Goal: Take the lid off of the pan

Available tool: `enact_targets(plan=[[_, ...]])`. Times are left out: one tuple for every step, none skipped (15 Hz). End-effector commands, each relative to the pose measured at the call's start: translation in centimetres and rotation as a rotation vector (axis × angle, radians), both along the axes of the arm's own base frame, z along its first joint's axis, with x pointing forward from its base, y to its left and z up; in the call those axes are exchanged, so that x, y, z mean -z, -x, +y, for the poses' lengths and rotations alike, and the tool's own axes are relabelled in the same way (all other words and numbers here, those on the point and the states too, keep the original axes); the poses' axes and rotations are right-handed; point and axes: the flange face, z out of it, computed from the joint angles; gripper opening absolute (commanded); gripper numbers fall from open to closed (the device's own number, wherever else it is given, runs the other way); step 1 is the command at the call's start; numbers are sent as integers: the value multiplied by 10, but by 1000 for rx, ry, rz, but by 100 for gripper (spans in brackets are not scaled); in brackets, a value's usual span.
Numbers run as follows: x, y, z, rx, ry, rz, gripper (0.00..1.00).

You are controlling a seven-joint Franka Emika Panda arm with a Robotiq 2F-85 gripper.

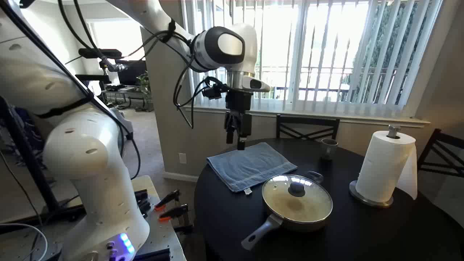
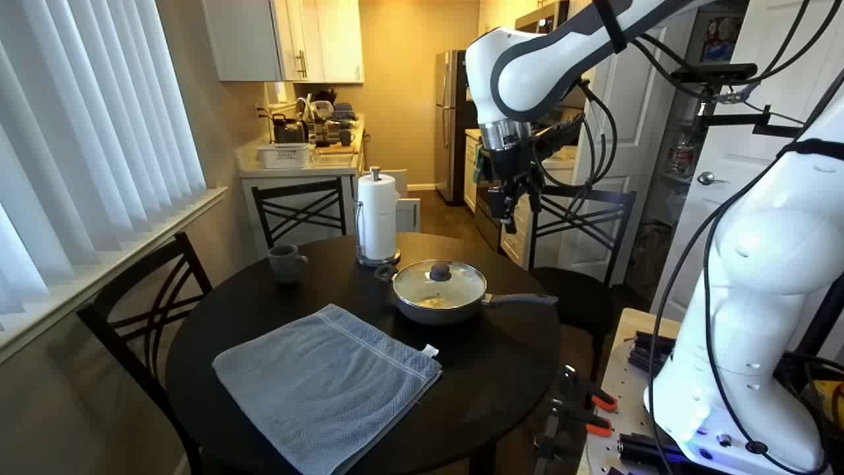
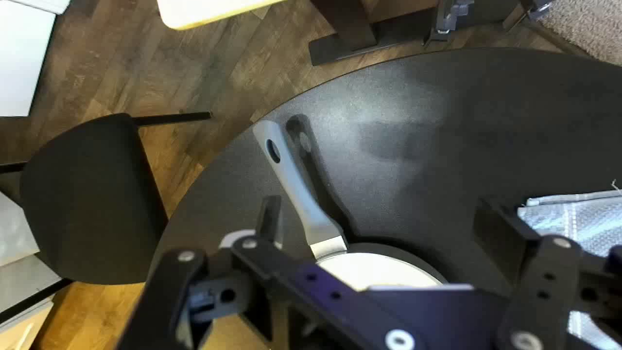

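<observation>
Wrist view shows a dark table [image 3: 437, 170], wood floor [image 3: 194, 63] beyond, the hand [image 3: 386, 221] spread wide.

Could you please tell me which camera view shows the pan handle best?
The wrist view: it looks down on the pan handle, showing it large and uncovered from its metal collar to the oval hole near its tip. Both exterior views also show its whole length, but smaller and at a lower angle.

One glass lid [image 1: 297, 200], one frying pan [image 2: 437, 316], one cloth towel [image 2: 326, 389], one paper-towel roll [image 2: 378, 218], one mug [image 2: 286, 264], one round surface [image 2: 491, 369], three cross-back chairs [image 2: 573, 290], one robot arm [image 2: 745, 277], one two-fingered claw [image 1: 235, 142].
</observation>
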Motion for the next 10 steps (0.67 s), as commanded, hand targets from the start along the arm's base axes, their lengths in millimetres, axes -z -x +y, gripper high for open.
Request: enact_targets(plan=[[0,0,0,0,0,0,100],[0,0,0,0,0,0,100],[0,0,0,0,0,0,100],[0,0,0,0,0,0,100],[0,0,0,0,0,0,100],[0,0,0,0,0,0,100],[0,0,0,0,0,0,100],[0,0,0,0,0,0,100],[-1,-6,-1,6,-1,-25,100],[-2,-17,-4,21,-17,-46,100]])
